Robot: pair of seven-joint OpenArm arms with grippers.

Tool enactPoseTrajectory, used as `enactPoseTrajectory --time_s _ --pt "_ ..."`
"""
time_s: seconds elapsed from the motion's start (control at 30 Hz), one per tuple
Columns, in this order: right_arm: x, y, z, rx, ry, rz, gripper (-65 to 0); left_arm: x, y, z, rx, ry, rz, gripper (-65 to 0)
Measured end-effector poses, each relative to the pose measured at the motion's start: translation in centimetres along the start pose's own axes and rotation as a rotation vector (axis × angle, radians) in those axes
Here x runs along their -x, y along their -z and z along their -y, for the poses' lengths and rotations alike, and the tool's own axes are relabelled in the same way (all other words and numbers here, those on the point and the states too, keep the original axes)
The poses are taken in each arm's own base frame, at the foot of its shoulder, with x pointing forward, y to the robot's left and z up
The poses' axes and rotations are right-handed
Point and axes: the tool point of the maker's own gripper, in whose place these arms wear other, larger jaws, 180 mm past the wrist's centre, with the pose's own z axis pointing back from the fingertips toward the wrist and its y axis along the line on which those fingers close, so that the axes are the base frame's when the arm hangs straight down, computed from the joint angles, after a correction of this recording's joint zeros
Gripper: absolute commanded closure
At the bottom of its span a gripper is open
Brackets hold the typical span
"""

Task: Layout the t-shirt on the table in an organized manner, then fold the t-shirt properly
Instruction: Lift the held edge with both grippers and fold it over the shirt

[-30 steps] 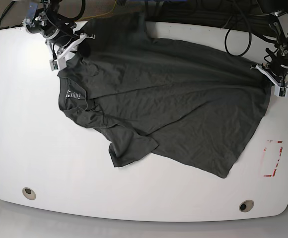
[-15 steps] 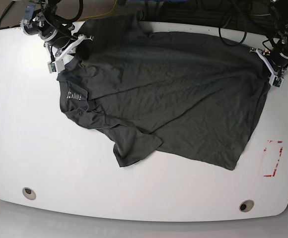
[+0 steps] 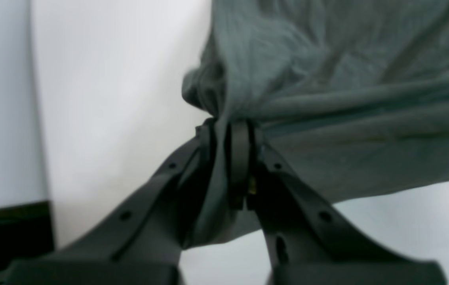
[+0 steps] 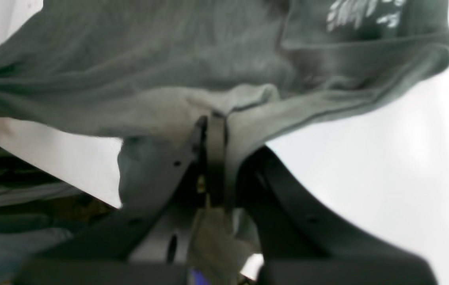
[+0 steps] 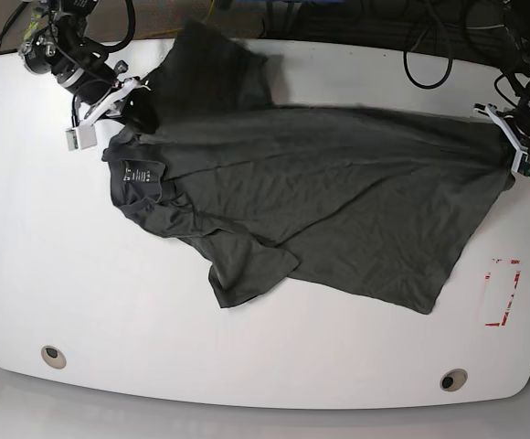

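Overhead: dark charcoal t-shirt (image 5: 320, 201) spread across the far half of the white table (image 5: 82, 302), neck label (image 5: 138, 174) toward the view's left, one sleeve (image 5: 247, 270) folded toward the near edge. Right gripper (image 5: 123, 91), view's left, clamped on cloth beside the collar. Left gripper (image 5: 512, 146), view's right, clamped on a bunched fabric edge at the opposite end. Red tape rectangle (image 5: 503, 293) just beyond the shirt; grommets (image 5: 53, 356) near the front edge.
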Motion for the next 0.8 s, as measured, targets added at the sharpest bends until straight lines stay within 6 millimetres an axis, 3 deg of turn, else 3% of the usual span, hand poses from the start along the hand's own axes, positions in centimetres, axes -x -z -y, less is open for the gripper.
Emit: enactPoseTrajectory --time_s 0.2,0.8 --pt "-1.5 -0.9 0.9 0.017 -0.013 0.03 0.0 -1.7 -0.2 -0.8 -0.019 -0.019 0.055 -2.5" --pt "-10.3 -1.9 1.8 0.054 -0.198 0.173 0.0 -12.5 -0.4 -3.7 -0.054 -0.088 0.387 -2.5"
